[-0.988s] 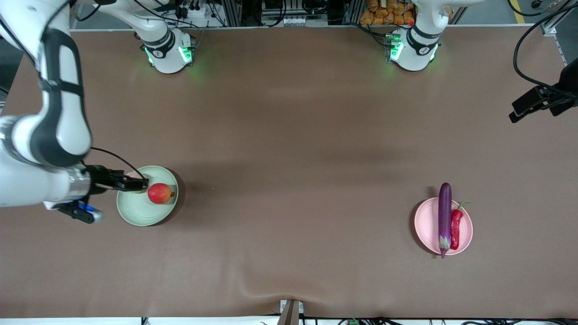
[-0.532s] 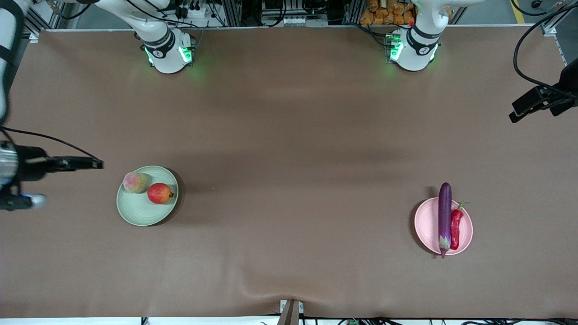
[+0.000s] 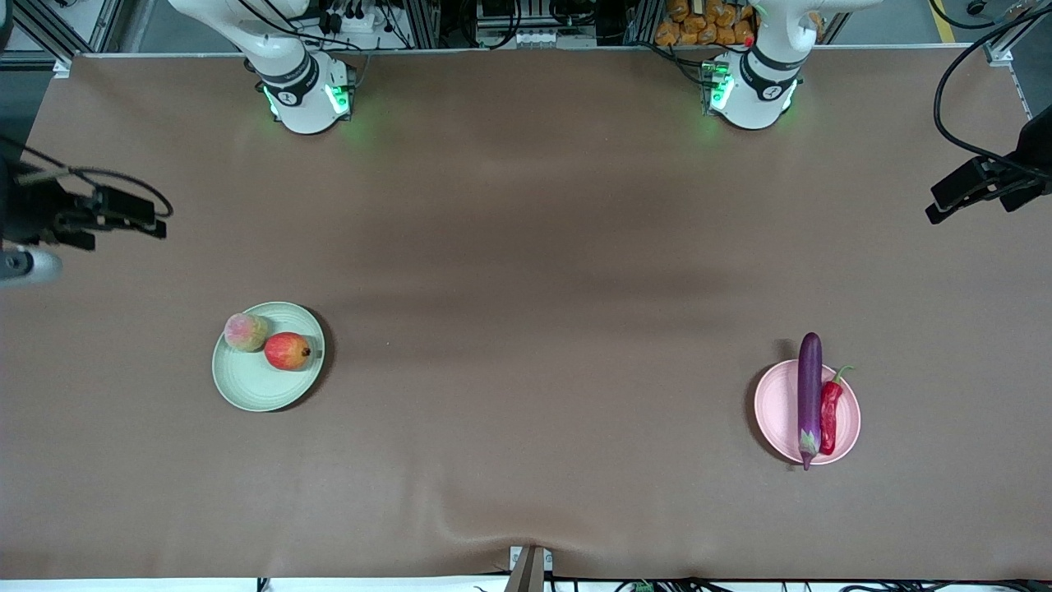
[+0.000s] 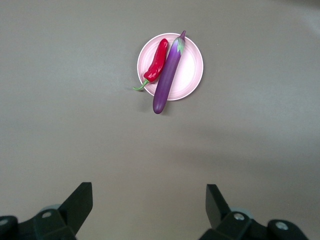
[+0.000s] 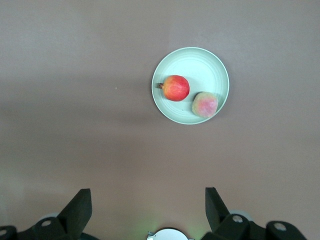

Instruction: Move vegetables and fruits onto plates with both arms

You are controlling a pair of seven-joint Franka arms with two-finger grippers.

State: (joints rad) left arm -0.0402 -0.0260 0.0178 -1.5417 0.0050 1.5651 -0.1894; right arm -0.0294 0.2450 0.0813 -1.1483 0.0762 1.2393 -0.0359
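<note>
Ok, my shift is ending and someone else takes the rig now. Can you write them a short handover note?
Left gripper: fingers open, empty, high above the table at the left arm's end.
Right gripper: fingers open, empty, raised at the right arm's end.
Green plate: holds pomegranate and peach.
Pink plate: holds eggplant and chili side by side; the eggplant overhangs the rim at both ends.
Done: all four items plated.
Left: nothing seen to move.
</note>
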